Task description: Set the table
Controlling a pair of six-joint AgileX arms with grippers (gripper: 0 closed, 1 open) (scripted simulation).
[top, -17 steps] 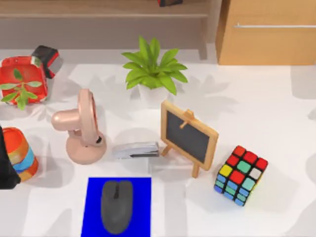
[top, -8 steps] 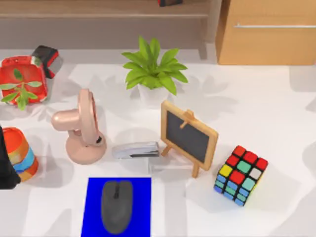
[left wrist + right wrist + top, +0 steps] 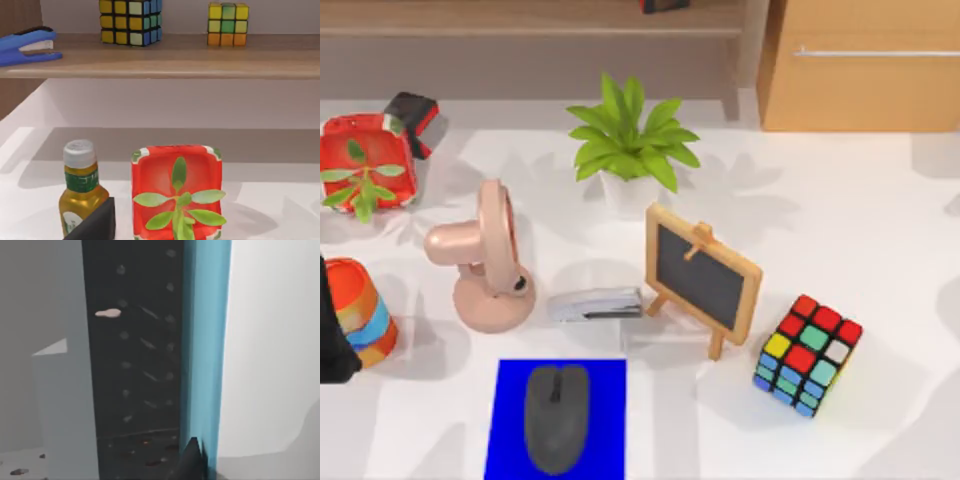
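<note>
Although a second separates the earliest top view from this one, nothing on the desk [image 3: 880, 230] has shifted: the pink fan [image 3: 490, 262], the stapler [image 3: 595, 303], the small chalkboard easel [image 3: 703, 278], the colour cube [image 3: 808, 354], the potted plant [image 3: 632, 140] and the grey mouse [image 3: 557, 416] on its blue mat [image 3: 510, 420] all lie where they did. The dark bulk of my left arm [image 3: 332, 330] sits at the left edge just as before, beside a striped orange cup [image 3: 362, 310]. I judge that setting the desk has not visibly moved on in this interval. The white desk itself spreads under everything, with a wooden cabinet [image 3: 865, 65] behind its right side.

From the left wrist view comes what the top view lacks: a wooden shelf [image 3: 165, 62] carrying a blue stapler [image 3: 27, 45] and two more cubes, and below it a yellow bottle [image 3: 80, 187] just beside the red planter [image 3: 176, 192]. A dark corner [image 3: 97, 222] intrudes near the bottle; whether the left hand is open or closed I cannot tell.

From the right wrist view comes a dark dotted panel [image 3: 135, 355] with a blue edge [image 3: 205, 340], close up. The right hand's state I cannot tell either.
</note>
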